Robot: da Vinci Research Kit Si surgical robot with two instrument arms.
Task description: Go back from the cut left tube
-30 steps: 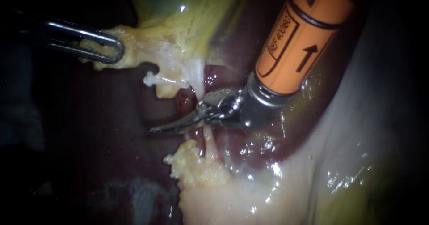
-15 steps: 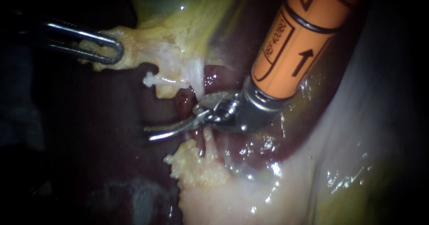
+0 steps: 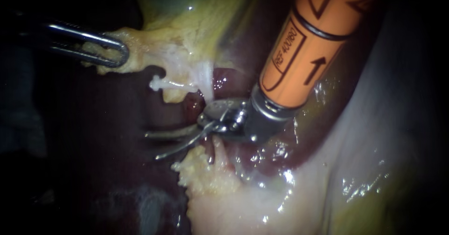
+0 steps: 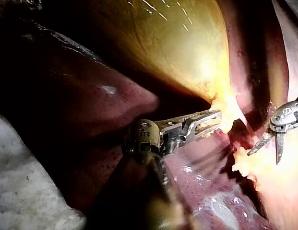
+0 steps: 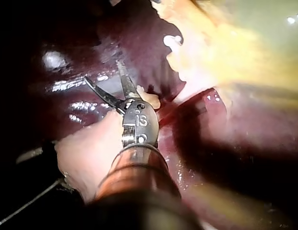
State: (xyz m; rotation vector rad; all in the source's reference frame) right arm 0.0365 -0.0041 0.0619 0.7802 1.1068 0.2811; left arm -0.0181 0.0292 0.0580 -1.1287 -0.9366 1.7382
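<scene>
My right instrument (image 3: 152, 146), on an orange shaft, lies across the middle of the endoscope view with its thin blades open and nothing between them. Its blades lie in front of a whole tube, white above and pink below. My left instrument (image 3: 110, 48) holds the yellow tissue at the gallbladder (image 3: 196, 10) neck, jaws shut on it. The left wrist view shows that grip (image 4: 206, 120) and the open blades (image 4: 271, 143) beyond. In the right wrist view the blades (image 5: 102, 70) spread over dark liver.
Dark red liver (image 3: 117, 123) lies under and left of the blades. A lump of yellow fat (image 3: 201, 174) sits at the base of the tube. Pale wet tissue (image 3: 365, 160) fills the lower right. The gallbladder (image 4: 177, 43) bulges ahead of my left instrument.
The right instrument's blades, shut a second ago, have opened. Its shaft and wrist have shifted slightly left. The left instrument and its hold have not moved.
</scene>
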